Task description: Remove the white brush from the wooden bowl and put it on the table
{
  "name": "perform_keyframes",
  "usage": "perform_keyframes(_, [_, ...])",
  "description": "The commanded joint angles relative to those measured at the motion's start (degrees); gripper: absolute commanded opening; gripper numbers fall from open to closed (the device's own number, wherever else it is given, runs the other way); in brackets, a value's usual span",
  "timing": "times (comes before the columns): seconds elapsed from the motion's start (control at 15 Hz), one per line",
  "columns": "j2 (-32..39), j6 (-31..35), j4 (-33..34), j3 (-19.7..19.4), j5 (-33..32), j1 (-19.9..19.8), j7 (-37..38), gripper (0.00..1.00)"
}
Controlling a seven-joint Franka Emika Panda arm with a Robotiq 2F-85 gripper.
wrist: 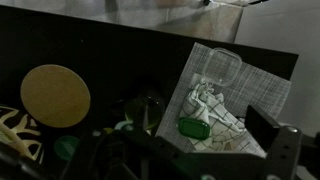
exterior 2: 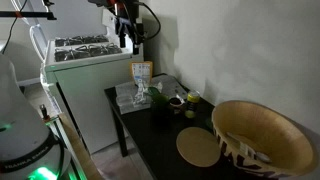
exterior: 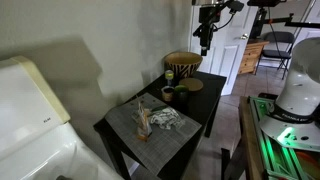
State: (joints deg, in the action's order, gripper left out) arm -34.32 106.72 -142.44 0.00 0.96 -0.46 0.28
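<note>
The wooden bowl (exterior: 183, 65) stands at the back corner of the black table (exterior: 200, 112); it is large in an exterior view (exterior 2: 262, 135), and its patterned wall shows at the wrist view's left edge (wrist: 14, 126). The part of its inside that shows looks empty. I cannot make out a white brush in any view. My gripper (exterior: 204, 40) hangs high above the table near the bowl, also seen in an exterior view (exterior 2: 128, 35). In the wrist view its jaws (wrist: 185, 165) look open with nothing between them.
A flat tan dish (wrist: 55, 95) and a small dark cup (exterior: 168, 95) sit beside the bowl. The grey placemat (wrist: 250, 85) holds a checked cloth (wrist: 212, 105), a green object (wrist: 194, 128) and a glass (wrist: 226, 64). A white appliance (exterior: 30, 110) stands next to the table.
</note>
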Motion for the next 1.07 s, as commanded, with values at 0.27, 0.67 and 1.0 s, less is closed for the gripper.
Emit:
perform_keyframes(0.27, [0.03, -0.13, 0.11, -0.07, -0.05, 0.07, 0.02, 1.0])
perform_keyframes(0.67, [0.03, -0.13, 0.11, -0.08, -0.05, 0.07, 0.02, 1.0])
perform_keyframes(1.0, [0.03, -0.13, 0.11, -0.08, -0.05, 0.07, 0.02, 1.0])
